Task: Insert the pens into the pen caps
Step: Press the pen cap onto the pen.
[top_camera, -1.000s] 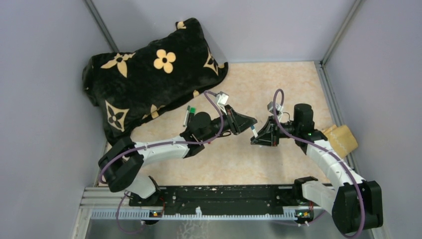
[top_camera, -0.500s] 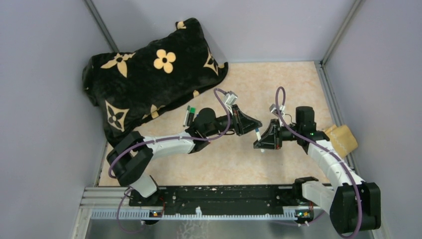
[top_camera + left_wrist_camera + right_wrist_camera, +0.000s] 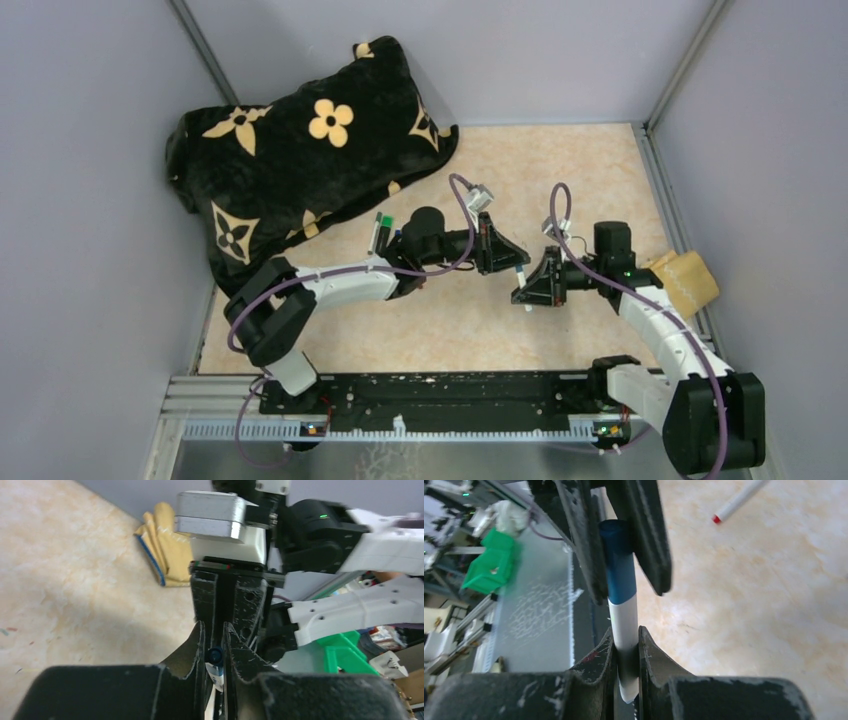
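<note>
Two hands joined on one pen above the middle of the desk

The right hand (image 3: 625,635) pinched the white pen (image 3: 623,617) by its barrel, fingers pressed to both sides. The left hand (image 3: 214,630) pinched the dark teal cap (image 3: 618,562), which sat in line with the barrel, with no gap showing between them. Both were held off the desk (image 3: 560,170), near its middle. A red-ended pen (image 3: 739,499) lay loose on the desk. A green-ended pen (image 3: 379,232) lay beside the black flowered cushion (image 3: 300,160) in the far left corner. A pair of tan work gloves lay at the right edge.
</note>
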`<state>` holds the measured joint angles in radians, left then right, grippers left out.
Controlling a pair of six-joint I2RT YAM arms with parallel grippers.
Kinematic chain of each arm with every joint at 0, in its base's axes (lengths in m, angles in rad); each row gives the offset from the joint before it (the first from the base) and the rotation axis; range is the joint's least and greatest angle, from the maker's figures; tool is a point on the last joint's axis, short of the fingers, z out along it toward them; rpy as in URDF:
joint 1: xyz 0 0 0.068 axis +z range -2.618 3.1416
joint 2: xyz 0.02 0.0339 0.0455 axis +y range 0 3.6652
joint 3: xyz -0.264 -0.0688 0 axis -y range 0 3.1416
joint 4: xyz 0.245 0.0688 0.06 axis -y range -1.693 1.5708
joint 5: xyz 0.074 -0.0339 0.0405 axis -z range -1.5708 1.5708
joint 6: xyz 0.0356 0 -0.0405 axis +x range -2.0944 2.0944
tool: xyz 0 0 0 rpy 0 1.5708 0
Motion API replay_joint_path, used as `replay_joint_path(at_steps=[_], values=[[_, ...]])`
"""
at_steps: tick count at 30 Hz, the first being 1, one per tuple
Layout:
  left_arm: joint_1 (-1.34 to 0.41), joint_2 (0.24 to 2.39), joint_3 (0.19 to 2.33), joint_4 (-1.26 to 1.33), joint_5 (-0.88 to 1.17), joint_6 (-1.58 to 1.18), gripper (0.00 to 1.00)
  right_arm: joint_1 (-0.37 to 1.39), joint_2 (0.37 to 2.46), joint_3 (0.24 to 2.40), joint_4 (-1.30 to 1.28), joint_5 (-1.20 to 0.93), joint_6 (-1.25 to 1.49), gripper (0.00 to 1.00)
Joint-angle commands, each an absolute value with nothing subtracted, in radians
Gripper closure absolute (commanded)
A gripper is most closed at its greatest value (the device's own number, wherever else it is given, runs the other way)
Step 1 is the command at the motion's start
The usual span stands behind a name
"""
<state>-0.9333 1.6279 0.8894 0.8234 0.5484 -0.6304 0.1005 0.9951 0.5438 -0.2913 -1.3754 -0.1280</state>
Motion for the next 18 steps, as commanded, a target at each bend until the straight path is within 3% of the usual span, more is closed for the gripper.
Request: replay_joint_path(at_steps=[1,4,9,13,16,18], values=[[-1.068,1.761,0.9,0.112,0.803,-0.501,1.0,0.055,0.962,0.716,-0.186,-1.027,-0.224,1.0],[-1.083,1.787,0.929,0.051,0.807,-0.465,1.0,0.055,0.964,0.71,-0.175,-1.093,-0.217,1.0],[-1.074,1.739,0.809,0.378,1.04,-0.601,1.0,0.055,0.974,0.679,-0.08,-1.428,-0.14,1.0],[-1.061,1.713,0.759,0.525,1.064,-0.686,1.0,0.057,0.968,0.689,-0.147,-1.353,-0.199,1.0],[-1.057,1.68,0.769,0.509,0.948,-0.686,1.0,0.057,0.967,0.687,-0.157,-1.222,-0.2,1.0],[-1.057,1.659,0.788,0.467,0.839,-0.68,1.0,0.056,0.969,0.679,-0.141,-1.267,-0.177,1.0]])
